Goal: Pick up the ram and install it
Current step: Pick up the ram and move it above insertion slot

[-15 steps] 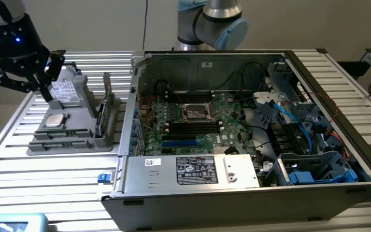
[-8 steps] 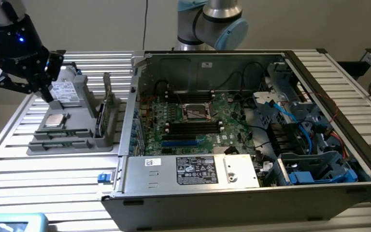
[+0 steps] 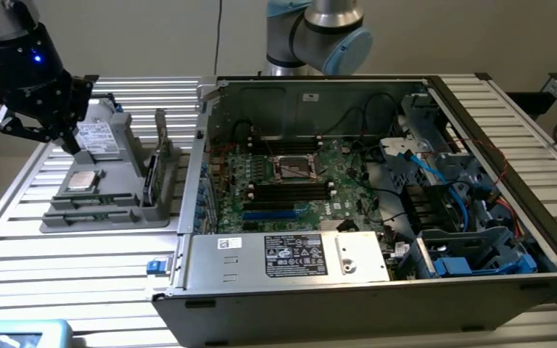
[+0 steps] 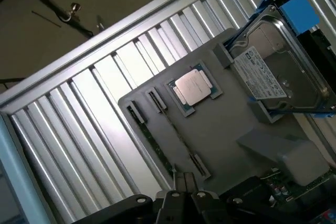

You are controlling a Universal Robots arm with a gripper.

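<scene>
The ram point(image 3: 150, 180) is a slim stick standing on edge in a slot of the grey parts holder point(image 3: 104, 206), at the exterior view's left beside the computer case. In the wrist view the ram point(image 4: 176, 132) shows edge-on as a thin line between two clips. My gripper point(image 3: 66, 141) hangs over the ram and processor part of the holder, to the side of the hard drive, shut with nothing in it. Its fingertips point(image 4: 181, 195) sit just past the near end of the ram, apart from it. The motherboard point(image 3: 289, 181) lies inside the open case, with long black and blue slots point(image 3: 283, 194).
A square silver processor chip point(image 3: 83, 180) point(image 4: 191, 86) and a hard drive point(image 3: 95, 134) point(image 4: 273, 72) with a blue bracket rest on the holder. The case wall point(image 3: 196, 167) rises between holder and motherboard. Cables and drive cages point(image 3: 452, 196) crowd the case's right.
</scene>
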